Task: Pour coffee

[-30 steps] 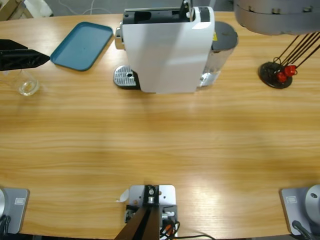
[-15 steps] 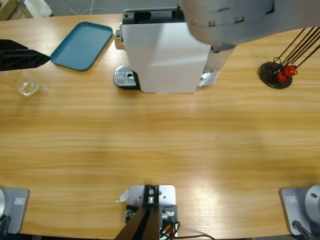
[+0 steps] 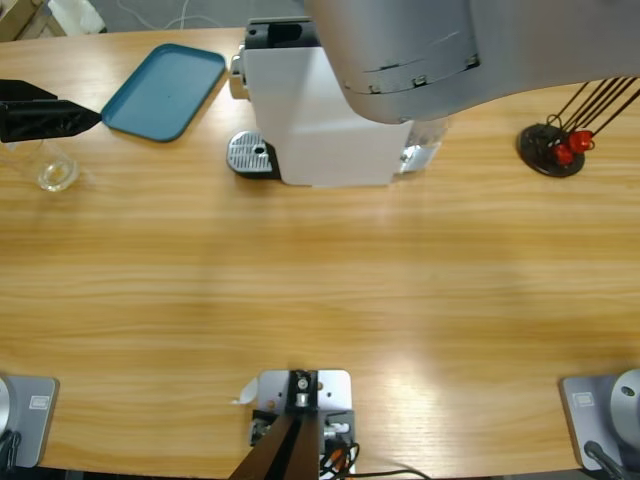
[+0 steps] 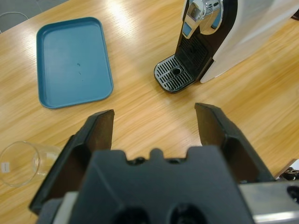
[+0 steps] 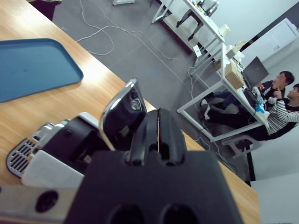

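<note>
Where the table's far left edge is seen from above: a clear glass tumbler (image 3: 56, 172) is stood on the wood, with no coffee seen in it.
Left gripper (image 4: 154, 122): its jaws are spread wide with nothing between them; it is held just beside the tumbler (image 4: 18, 162) and above the bare table (image 4: 140, 109).
Left gripper from above: it is shown as a black wedge (image 3: 45, 118) at the left edge, its tip near the blue tray (image 3: 165, 90).
Right gripper (image 5: 158, 133): its jaws are pressed together with nothing gripped; it is poised over the coffee machine's top, beside the raised chrome lever (image 5: 122, 112).
Coffee machine (image 3: 310, 125): white, stood at the table's far middle, its round drip grate (image 3: 251, 154) facing left; much of it is hidden by a large silver elbow (image 3: 450, 45).
Tray: empty, between tumbler and machine.
Table's right side: a black stand with red-tipped rods (image 3: 553, 146).
Background: two seated persons (image 5: 280, 100) are seen at a desk.
</note>
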